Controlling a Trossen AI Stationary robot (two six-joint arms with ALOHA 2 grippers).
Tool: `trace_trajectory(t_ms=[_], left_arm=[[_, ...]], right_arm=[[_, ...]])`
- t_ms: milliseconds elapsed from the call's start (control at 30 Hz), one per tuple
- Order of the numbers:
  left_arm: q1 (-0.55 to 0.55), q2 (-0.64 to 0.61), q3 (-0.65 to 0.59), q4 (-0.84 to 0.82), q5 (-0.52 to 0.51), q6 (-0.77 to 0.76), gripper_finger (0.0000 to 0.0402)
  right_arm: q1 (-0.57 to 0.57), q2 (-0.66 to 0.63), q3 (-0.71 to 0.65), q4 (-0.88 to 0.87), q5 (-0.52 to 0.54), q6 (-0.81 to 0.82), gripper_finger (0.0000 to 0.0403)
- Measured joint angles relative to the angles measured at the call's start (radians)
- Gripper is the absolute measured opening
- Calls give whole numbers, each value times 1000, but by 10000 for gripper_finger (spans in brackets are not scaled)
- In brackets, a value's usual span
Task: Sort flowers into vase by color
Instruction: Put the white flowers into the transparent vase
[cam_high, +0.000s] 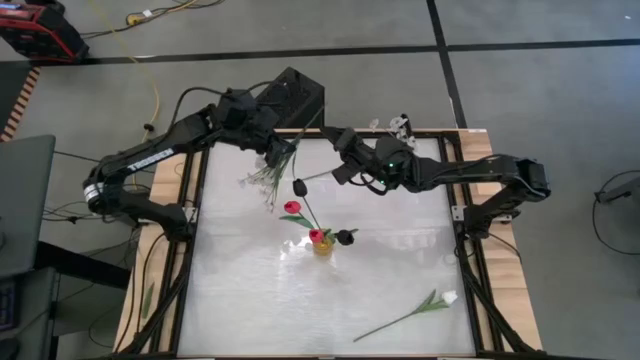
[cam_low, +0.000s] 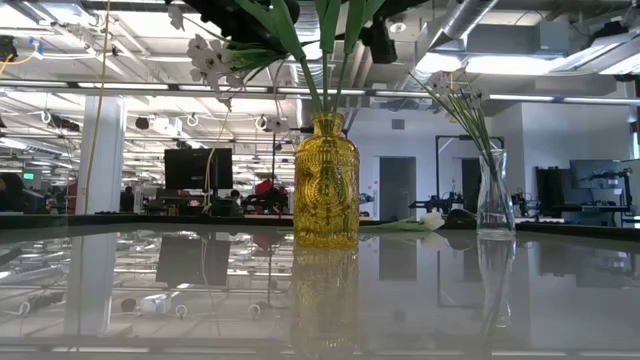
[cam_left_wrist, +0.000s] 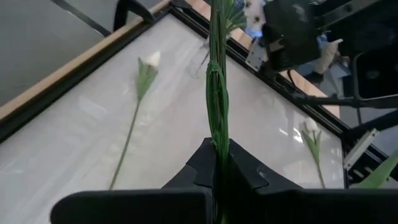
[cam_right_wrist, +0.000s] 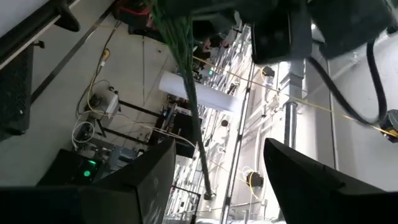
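flowers: long thin green plastic stems with small moulded heads. red tulips (cam_high: 291, 208) and a dark near-black tulip (cam_high: 346, 236) stand in a yellow embossed glass vase (cam_low: 326, 181) at the middle of the tabletop (cam_high: 240, 290), whose pale glossy surface mirrors the vase in the low view. another dark tulip (cam_high: 299, 186) rises just beyond them, toward the far side. a clear, slender glass vase (cam_low: 495, 195) stands to the right of the yellow one in the low view and holds a spray of tiny white blossoms (cam_low: 452, 92). one white tulip (cam_high: 449, 297) lies flat on the tabletop near the near right corner, well apart from both vases. a second white tulip (cam_left_wrist: 310, 126) lies by the dark frame rail in the left wrist view.

left end effector (cam_high: 272, 150): above the far left part of the tabletop, clenched on a bundle of thin green stems (cam_left_wrist: 217, 106) that run straight up from between its dark fingers (cam_left_wrist: 200, 167); the white-blossomed end of this bundle (cam_high: 258, 180) hangs toward the tabletop in the high view.

right end effector (cam_high: 342, 150): above the far middle of the tabletop, near the left one, its two broad dark fingers (cam_right_wrist: 149, 180) spread wide and released, with green stems (cam_right_wrist: 186, 74) passing beyond the gap; whether they touch it cannot be told.
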Motion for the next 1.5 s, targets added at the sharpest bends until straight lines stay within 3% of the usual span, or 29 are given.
trace_trajectory(t_ms=[300,600,933,1200,1500], left_arm=[[-4,112,89,0,70,42,0],[-15,122,97,36,90,41,0],[-28,121,97,34,98,18,4],[-34,121,97,64,57,16,64],[-8,82,97,117,111,56,136]], right_arm=[[-62,20,0,22,-8,6,270],[-63,37,0,8,-53,24,257],[-62,85,0,85,-85,25,167],[-34,87,0,71,-99,56,42],[-52,48,0,-20,-112,271,34]])
